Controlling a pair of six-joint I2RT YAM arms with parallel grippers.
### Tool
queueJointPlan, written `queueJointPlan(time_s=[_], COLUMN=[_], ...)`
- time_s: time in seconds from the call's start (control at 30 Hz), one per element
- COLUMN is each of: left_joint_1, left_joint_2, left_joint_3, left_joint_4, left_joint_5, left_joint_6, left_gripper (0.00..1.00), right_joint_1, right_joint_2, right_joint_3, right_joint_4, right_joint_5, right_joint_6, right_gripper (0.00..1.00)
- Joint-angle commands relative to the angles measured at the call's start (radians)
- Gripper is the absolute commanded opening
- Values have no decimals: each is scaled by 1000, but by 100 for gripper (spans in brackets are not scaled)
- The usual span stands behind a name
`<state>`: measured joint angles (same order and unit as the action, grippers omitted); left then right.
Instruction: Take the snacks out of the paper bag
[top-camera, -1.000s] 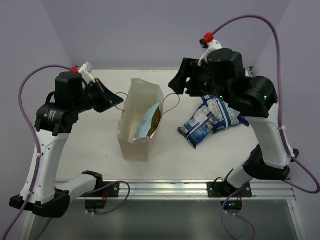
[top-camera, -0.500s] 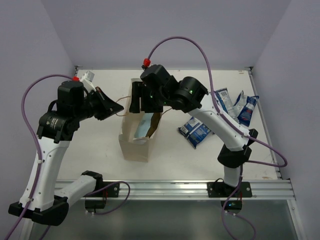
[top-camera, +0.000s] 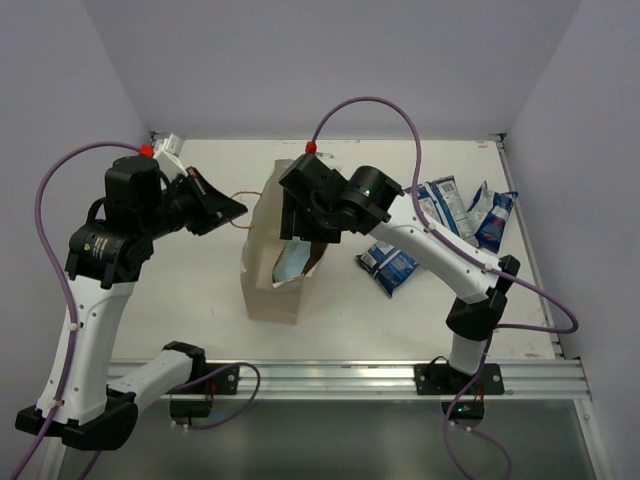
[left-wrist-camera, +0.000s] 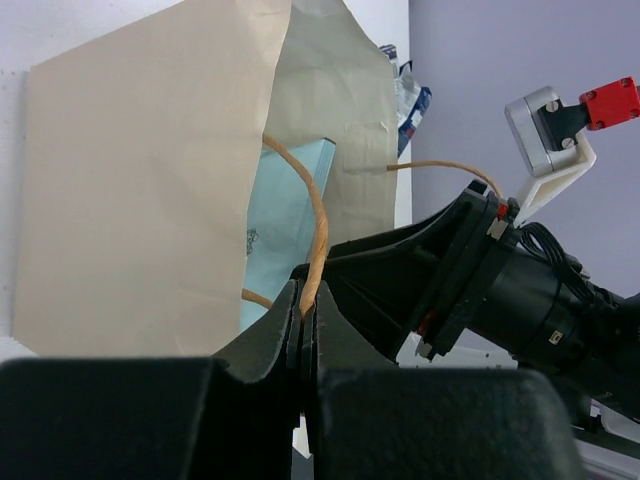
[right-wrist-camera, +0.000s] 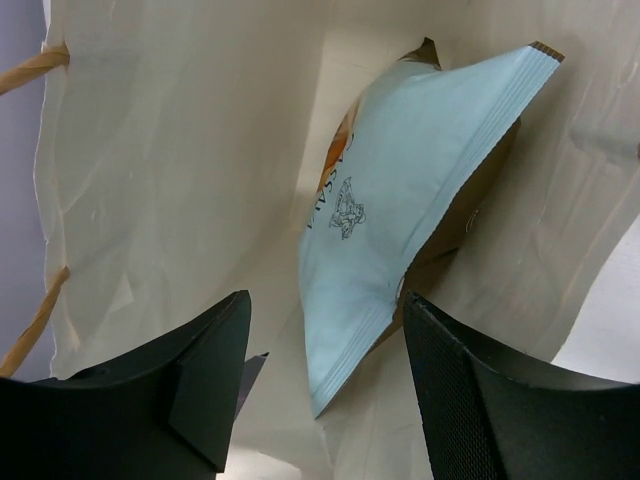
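Dark blue packets (top-camera: 392, 268) lie on the counter (top-camera: 190, 290) to the right of the paper bag (top-camera: 262, 290), under the right arm. The left gripper (left-wrist-camera: 303, 318) is closed on the bag's cord handle (left-wrist-camera: 318, 215). The right gripper (right-wrist-camera: 325, 305) hangs at the bag's mouth with its jaws apart, one finger on either side of the light blue chip bag (right-wrist-camera: 410, 180), which leans inside the paper bag.

Links: white shells on left arm (top-camera: 85, 310) and right arm (top-camera: 440, 255)
Joints: bulky black housings (a green light (top-camera: 368, 183) glows on the right)
Cables: purple cables (top-camera: 45, 190), one looping off each wrist
Connectors: red caps (top-camera: 147, 150) at cable ends
Fingers: left gripper (left-wrist-camera: 303, 330) smooth black; right gripper (right-wrist-camera: 325, 380) black, one face finely dimpled
Bases: black, on silver rail (top-camera: 330, 375)
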<state>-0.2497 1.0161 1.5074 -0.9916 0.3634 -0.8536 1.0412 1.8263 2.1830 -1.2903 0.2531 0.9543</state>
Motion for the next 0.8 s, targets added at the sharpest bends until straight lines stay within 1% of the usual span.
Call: queueJointPlan(time_s=[0.0, 0.17, 0.37, 0.53, 0.73, 0.77], left_joint_1=[4, 6, 4, 4, 4, 4], left_joint_2=[-8, -11, -11, -7, -4, -5], left_joint_3=[30, 31, 27, 27, 22, 20], left_joint_4=[18, 10, 5, 5, -4, -4], left_joint_5=[23, 28, 39, 46, 51, 49], left_joint_6=[-1, 10, 18, 22, 36, 37], left_gripper=[0, 0, 0, 0, 0, 0], right_joint_1=[-9, -18, -36, -44, -47, -47], right_joint_2=[-15, -9, -4, 25, 50, 54], right_joint_3=[-5, -46, -106, -123, -111, -98], right_joint_4=[-10, -47, -49, -40, -6, -6], right_joint_5=[69, 113, 141, 169, 175, 175], right_joint_6=[70, 103, 109, 107, 69, 61], right_gripper=[65, 65, 65, 64, 43, 36])
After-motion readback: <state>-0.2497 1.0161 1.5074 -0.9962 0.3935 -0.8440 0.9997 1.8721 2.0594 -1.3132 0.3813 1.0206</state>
